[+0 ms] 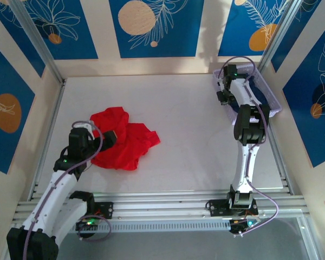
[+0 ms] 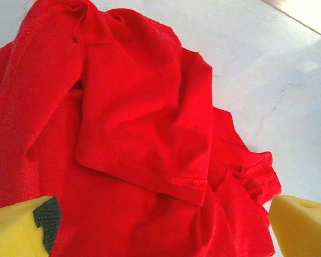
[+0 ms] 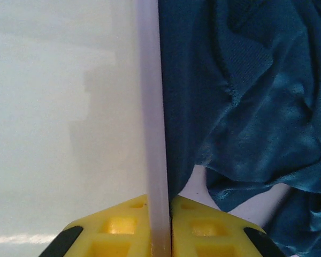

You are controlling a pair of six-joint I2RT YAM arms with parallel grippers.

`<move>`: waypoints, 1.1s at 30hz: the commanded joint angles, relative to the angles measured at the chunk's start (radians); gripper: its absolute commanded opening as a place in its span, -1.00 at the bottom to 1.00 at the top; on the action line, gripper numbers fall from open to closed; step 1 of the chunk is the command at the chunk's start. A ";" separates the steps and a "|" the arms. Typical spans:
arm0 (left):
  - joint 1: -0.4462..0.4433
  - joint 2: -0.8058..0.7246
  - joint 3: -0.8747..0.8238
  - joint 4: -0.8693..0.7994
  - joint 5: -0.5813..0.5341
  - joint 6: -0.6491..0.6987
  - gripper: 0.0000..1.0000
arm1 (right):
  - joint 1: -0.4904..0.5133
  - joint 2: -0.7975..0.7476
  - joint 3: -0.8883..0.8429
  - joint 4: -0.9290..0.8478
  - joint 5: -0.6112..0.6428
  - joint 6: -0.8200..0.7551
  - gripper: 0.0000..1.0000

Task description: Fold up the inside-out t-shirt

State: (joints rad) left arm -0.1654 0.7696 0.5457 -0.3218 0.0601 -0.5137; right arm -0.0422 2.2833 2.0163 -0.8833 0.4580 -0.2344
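Note:
The inside-out t-shirt [image 1: 124, 140] lies crumpled in a bright red heap on the left half of the table, plain side showing. In the left wrist view the t-shirt [image 2: 139, 123] has a hemmed sleeve folded over its body. My left gripper [image 1: 109, 136] hovers over the heap's left part; seen from its wrist, the left gripper [image 2: 160, 230] is open, its yellow fingertips [image 2: 21, 227] wide apart with cloth below them. My right gripper [image 1: 223, 97] is at the back right. From its wrist camera, the right gripper [image 3: 160, 225] is shut on the bin's translucent wall [image 3: 150, 107].
A pale lilac bin [image 1: 272, 103] stands at the table's back right corner, with dark navy clothing [image 3: 246, 96] inside it. Aluminium frame posts and patterned walls border the white table [image 1: 189, 108] on three sides.

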 commanded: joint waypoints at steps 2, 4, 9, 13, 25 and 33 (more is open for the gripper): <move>-0.017 0.000 0.028 0.009 0.010 0.021 1.00 | -0.018 0.045 0.084 -0.036 0.070 0.002 -0.49; -0.018 0.009 0.031 0.014 -0.008 0.019 1.00 | 0.001 0.025 0.090 -0.040 0.071 0.038 -0.21; -0.018 0.064 0.052 0.026 -0.048 0.014 1.00 | 0.059 -0.074 0.081 -0.043 -0.030 0.140 0.23; -0.016 0.142 0.077 0.046 -0.127 0.024 1.00 | 0.116 -0.178 0.030 -0.015 -0.183 0.228 0.38; -0.032 0.469 0.235 0.027 -0.152 0.093 0.48 | 0.554 -0.373 -0.430 0.398 -0.639 0.500 0.38; -0.105 0.556 0.247 0.037 -0.163 0.164 0.49 | 0.672 -0.261 -0.485 0.413 -0.582 0.553 0.35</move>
State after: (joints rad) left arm -0.2329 1.2980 0.7609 -0.2771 -0.0910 -0.4015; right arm 0.6353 1.9965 1.5494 -0.4995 -0.1097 0.2615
